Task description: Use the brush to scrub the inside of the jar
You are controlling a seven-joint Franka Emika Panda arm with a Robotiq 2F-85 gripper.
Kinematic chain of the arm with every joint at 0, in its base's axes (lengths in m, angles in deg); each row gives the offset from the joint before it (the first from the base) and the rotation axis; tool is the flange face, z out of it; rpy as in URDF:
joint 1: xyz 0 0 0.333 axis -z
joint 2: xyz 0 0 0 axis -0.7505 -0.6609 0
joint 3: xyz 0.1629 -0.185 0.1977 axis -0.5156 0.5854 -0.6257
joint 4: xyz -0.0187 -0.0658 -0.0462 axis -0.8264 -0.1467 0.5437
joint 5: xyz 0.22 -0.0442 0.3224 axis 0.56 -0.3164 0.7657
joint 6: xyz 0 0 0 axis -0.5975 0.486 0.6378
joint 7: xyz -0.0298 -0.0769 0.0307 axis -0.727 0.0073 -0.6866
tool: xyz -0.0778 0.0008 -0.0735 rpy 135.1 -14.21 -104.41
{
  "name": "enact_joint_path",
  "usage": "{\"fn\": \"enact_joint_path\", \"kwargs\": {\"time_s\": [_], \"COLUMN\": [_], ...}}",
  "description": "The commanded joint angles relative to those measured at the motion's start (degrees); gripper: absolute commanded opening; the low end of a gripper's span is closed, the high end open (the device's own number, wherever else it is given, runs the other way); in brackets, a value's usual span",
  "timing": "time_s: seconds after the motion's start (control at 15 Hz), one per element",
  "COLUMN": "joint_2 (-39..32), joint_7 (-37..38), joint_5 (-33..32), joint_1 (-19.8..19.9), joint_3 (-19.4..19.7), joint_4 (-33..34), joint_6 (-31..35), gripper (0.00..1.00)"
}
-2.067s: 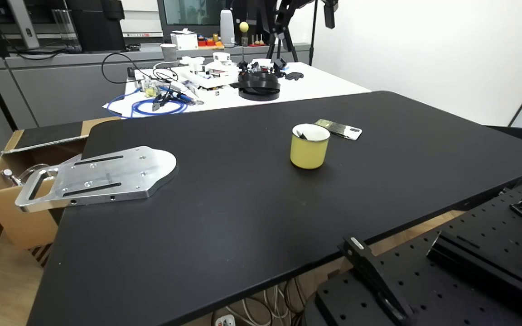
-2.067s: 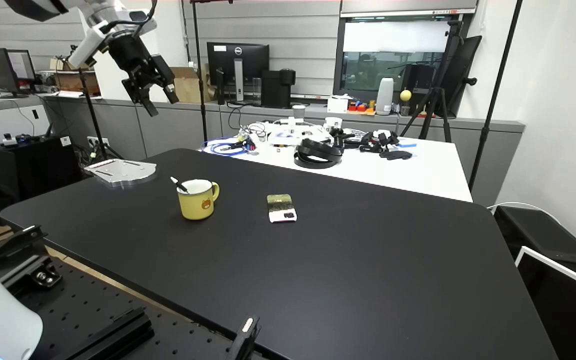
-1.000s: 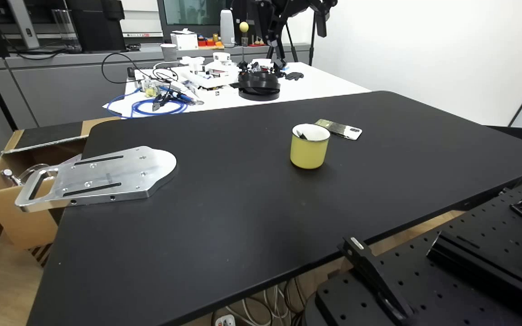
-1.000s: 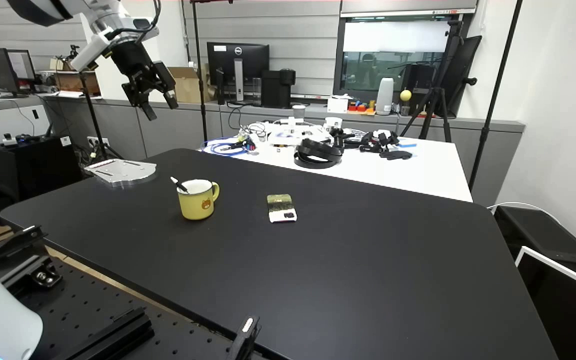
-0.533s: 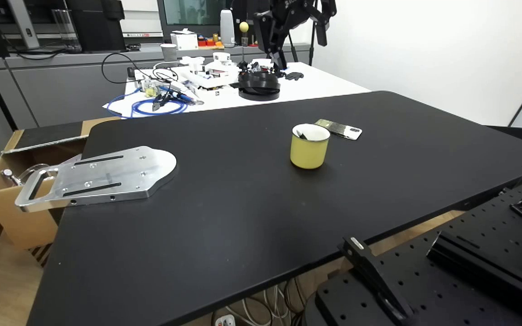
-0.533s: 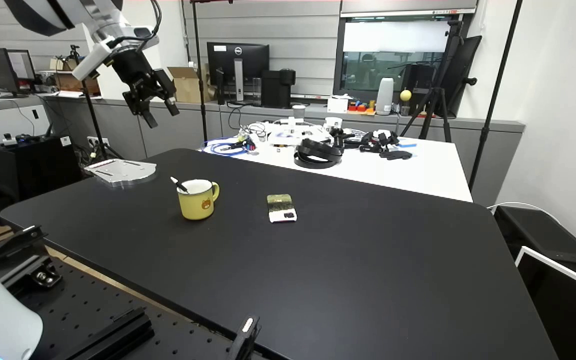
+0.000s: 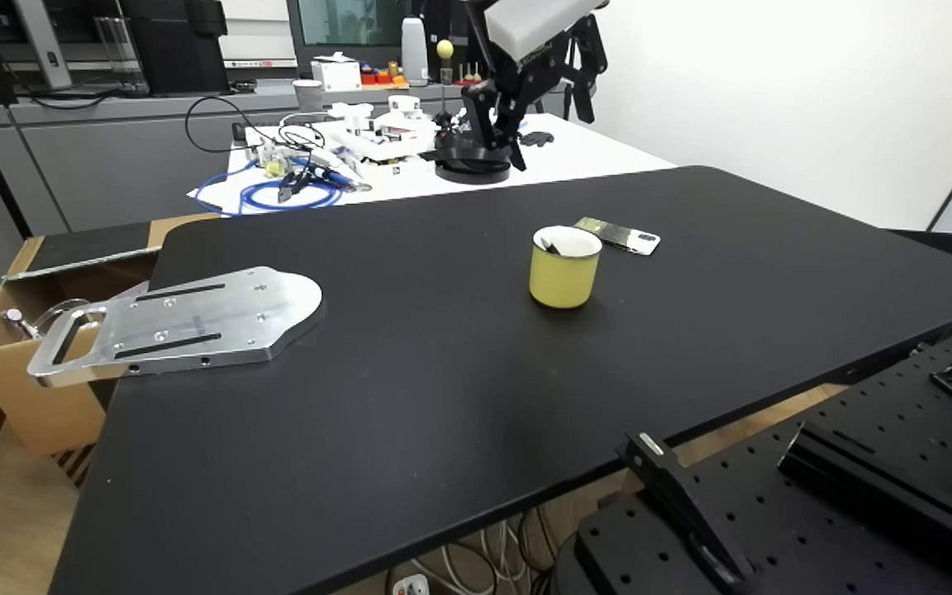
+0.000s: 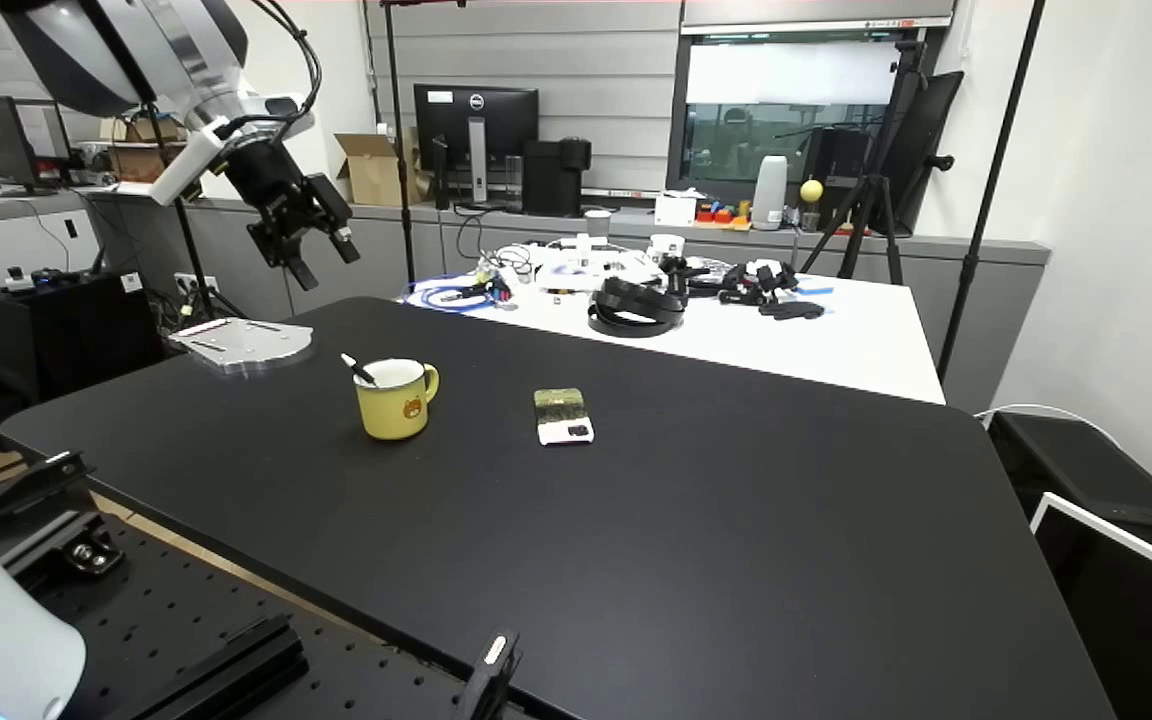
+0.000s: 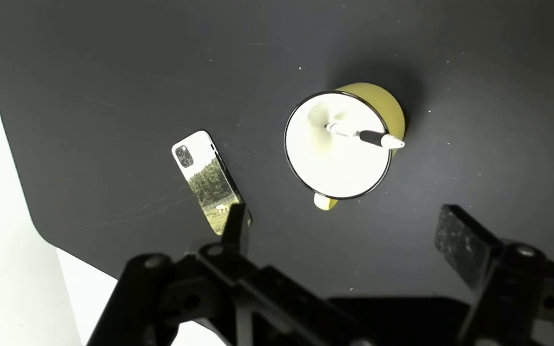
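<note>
The yellow jar [image 7: 563,283] is a mug with a whitish inside and a handle. It stands upright on the black table, also in an exterior view [image 8: 393,412] and the wrist view [image 9: 386,109]. The brush [image 8: 360,370] is a thin black-and-white stick leaning inside the jar, its upper end past the rim; the wrist view shows it too [image 9: 371,138]. Its lower end is hidden in that exterior view. My gripper [image 8: 328,268] is open and empty, above the table and apart from the jar. Its fingers are wide apart in the wrist view [image 9: 346,220].
A phone-like flat object [image 7: 618,235] lies near the jar, also in the wrist view [image 9: 209,182]. A metal plate with a handle [image 7: 187,322] lies at the table's edge. A white side table [image 8: 836,340] with clutter, including black rings [image 8: 636,308], stands behind.
My gripper has come down toward the table, and more of the arm shows in both exterior views. It stays open. The jar, the brush and the flat object have not moved.
</note>
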Motion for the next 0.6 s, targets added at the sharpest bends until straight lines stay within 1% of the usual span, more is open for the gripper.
{"fn": "enact_joint_path", "kwargs": {"time_s": [0.0, 0.53], "joint_2": [-2.9, -8.5], "joint_7": [4.7, 9.6], "joint_5": [-3.6, -7.9], "joint_1": [-2.0, -3.8], "joint_3": [1.7, 3.9], "joint_4": [0.9, 1.3], "joint_6": [0.6, 3.4], "gripper": [1.00, 1.00]}}
